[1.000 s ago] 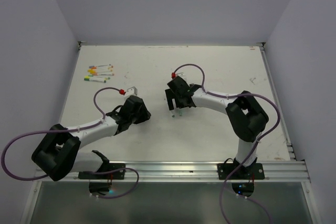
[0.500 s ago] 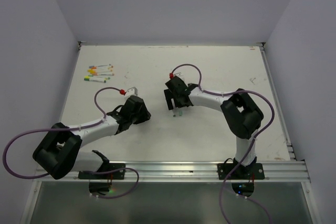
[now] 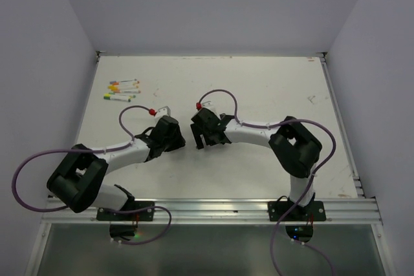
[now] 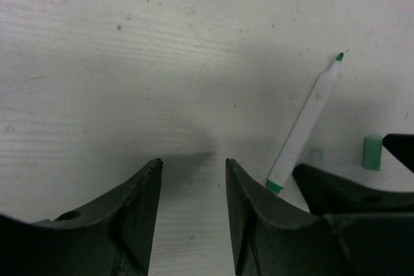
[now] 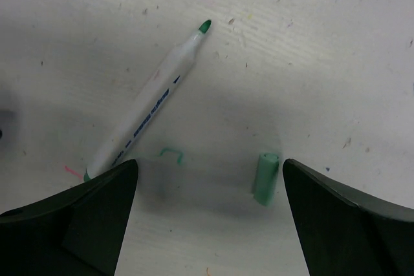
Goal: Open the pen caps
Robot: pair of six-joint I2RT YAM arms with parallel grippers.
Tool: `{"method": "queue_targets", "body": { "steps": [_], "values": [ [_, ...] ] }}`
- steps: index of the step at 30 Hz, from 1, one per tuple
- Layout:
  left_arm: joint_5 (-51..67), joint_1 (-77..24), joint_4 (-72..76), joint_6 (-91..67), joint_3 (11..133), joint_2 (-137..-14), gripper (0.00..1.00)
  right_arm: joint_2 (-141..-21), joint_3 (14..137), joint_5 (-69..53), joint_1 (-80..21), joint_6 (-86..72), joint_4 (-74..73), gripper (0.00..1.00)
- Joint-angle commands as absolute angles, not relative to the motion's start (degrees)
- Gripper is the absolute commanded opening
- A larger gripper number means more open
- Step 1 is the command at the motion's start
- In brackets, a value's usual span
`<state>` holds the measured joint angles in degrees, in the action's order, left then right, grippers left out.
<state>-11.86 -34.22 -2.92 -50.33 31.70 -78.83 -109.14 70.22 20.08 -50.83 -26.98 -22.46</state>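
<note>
A white pen (image 5: 154, 106) with a bare green tip lies uncapped on the table, and its green pen cap (image 5: 264, 178) lies loose beside it. My right gripper (image 5: 208, 167) hangs open just over them, the cap near its right finger and nothing held. In the left wrist view, pen (image 4: 306, 123) and cap (image 4: 371, 152) lie to the right of my left gripper (image 4: 193, 165), which is open on bare table. From above, the left gripper (image 3: 172, 132) and right gripper (image 3: 199, 135) stand close together. Several capped pens (image 3: 123, 90) lie at the far left.
A small green ink mark (image 5: 173, 154) sits on the table between pen and cap. The right gripper's dark finger (image 4: 336, 192) shows low right in the left wrist view. The purple cable (image 3: 136, 116) loops over the left arm.
The right gripper has moved left and slightly nearer, ending close beside the left gripper. The left arm has hardly shifted.
</note>
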Motion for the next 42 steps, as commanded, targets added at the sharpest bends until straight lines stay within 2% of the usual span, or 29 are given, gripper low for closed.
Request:
{"method": "queue_targets", "body": {
  "steps": [1, 11, 18, 22, 26, 30, 31, 32, 33, 35, 38, 42],
  "values": [
    [-13.4, -33.8, -2.8, -48.5, 35.0, -80.8, 0.47, -106.1, 68.3, 22.4, -51.9, -30.0, -25.1, 0.98],
    [-12.2, -32.8, -1.0, -47.7, 34.1, -81.5, 0.47, -101.9, 68.4, 27.9, -51.9, -28.2, -26.2, 0.99],
    [-6.7, -33.0, 3.7, -46.6, 35.2, -85.1, 0.45, -99.0, 68.1, 28.0, -50.5, -28.7, -26.5, 0.98],
    [-9.4, -31.7, 3.3, -48.2, 34.5, -79.8, 0.47, -95.5, 68.0, 28.7, -50.3, -29.1, -29.0, 0.99],
    [-8.5, -21.8, -2.4, -47.6, 40.0, -79.2, 0.5, -94.9, 70.8, 30.4, -50.4, -28.3, -33.0, 0.99],
    [-7.6, -14.4, -12.5, -44.5, 54.4, -86.9, 0.48, -93.4, 70.2, 30.1, -50.4, -25.0, -34.2, 0.99],
    [-8.4, -12.6, -14.0, -42.9, 57.2, -89.3, 0.53, -92.0, 68.5, 31.0, -50.3, -25.0, -34.0, 0.99],
    [-8.9, -11.5, -14.3, -42.6, 57.2, -89.9, 0.53, -91.1, 67.2, 31.2, -50.3, -24.9, -33.4, 0.99],
    [-9.2, -10.5, -13.6, -43.1, 57.9, -90.5, 0.61, -89.9, 65.7, 31.4, -50.2, -25.4, -30.9, 0.99],
    [-7.4, -6.1, -12.1, -44.2, 57.7, -91.0, 0.69, -85.8, 60.4, 29.8, -50.2, -23.7, -26.8, 0.99],
    [-5.6, 0.0, -9.8, -46.2, 58.4, -93.1, 0.7, -84.6, 57.3, 28.7, -50.1, -23.8, -22.4, 0.99],
    [-8.4, 5.9, -16.1, -47.8, 66.4, -99.2, 0.7, -89.1, 60.2, 28.7, -49.9, -23.0, -25.2, 0.99]
  ]
}}
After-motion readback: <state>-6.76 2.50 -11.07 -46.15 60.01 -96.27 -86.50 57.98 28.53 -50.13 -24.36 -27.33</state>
